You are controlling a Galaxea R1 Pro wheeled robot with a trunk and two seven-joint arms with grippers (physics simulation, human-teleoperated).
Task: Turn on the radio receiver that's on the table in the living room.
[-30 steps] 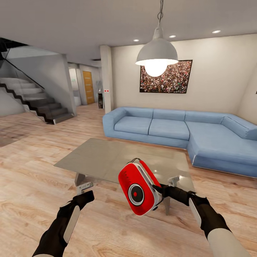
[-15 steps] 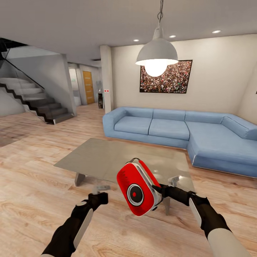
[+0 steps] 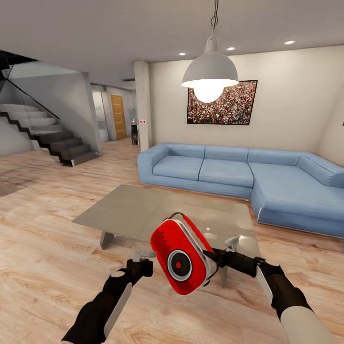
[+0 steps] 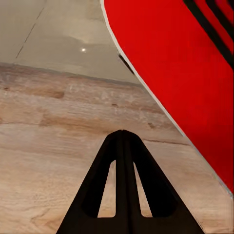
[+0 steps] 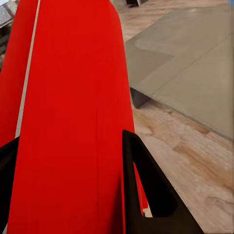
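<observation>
Since a second ago the left gripper has travelled rightward and forward from near the desk's front left leg, and now sits just beside the lower left edge of the radio receiver. Over the same time the radio has shifted slightly left and down in the right gripper's hold; the room's framing is unchanged.

The radio is held in the air above the wood floor, in front of the desk's near edge, tilted with its top leaning left. It is red with white trim, a thin dark handle arching over its top, a dotted grille on the upper face and a round dial ringed in grey and black with a red centre.

In the right wrist view the fingers clasp the red body on both sides. In the left wrist view the fingers are pressed together, empty, with the red shell close ahead
</observation>
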